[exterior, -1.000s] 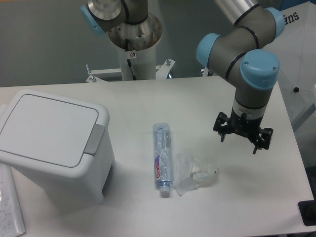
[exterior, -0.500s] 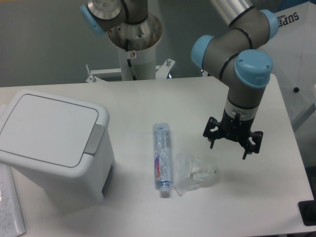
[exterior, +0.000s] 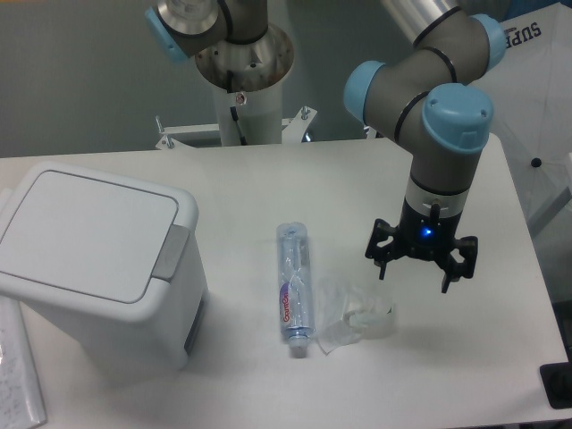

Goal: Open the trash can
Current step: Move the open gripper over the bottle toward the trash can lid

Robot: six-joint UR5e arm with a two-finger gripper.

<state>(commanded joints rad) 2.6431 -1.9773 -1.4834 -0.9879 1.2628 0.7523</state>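
From my remote station I saw the trash can (exterior: 94,264) sitting at the left end of the white tabletop (exterior: 268,179), its flat lid (exterior: 85,234) down and tilted slightly toward the camera, with the grey push tab (exterior: 171,253) on the lid's right edge. The arm (exterior: 429,98) reached in from the upper right and pointed its hand (exterior: 421,262) downward at a slight tilt over the right half of the tabletop, well apart from the trash can. The hand's dark fingers (exterior: 379,253) were spread wide and held nothing, and a small blue light showed on the wrist just above them. Between the hand and the trash can a clear plastic bottle (exterior: 294,288) lay on its side, its cap end toward the camera and its label showing red lettering. Just to the right of the bottle lay a crumpled piece of clear plastic (exterior: 356,313), below and slightly left of the hand in the picture; I could not tell how high above the tabletop the fingers were. At the lower left edge, beside the trash can, lay a white plastic tray (exterior: 20,380).
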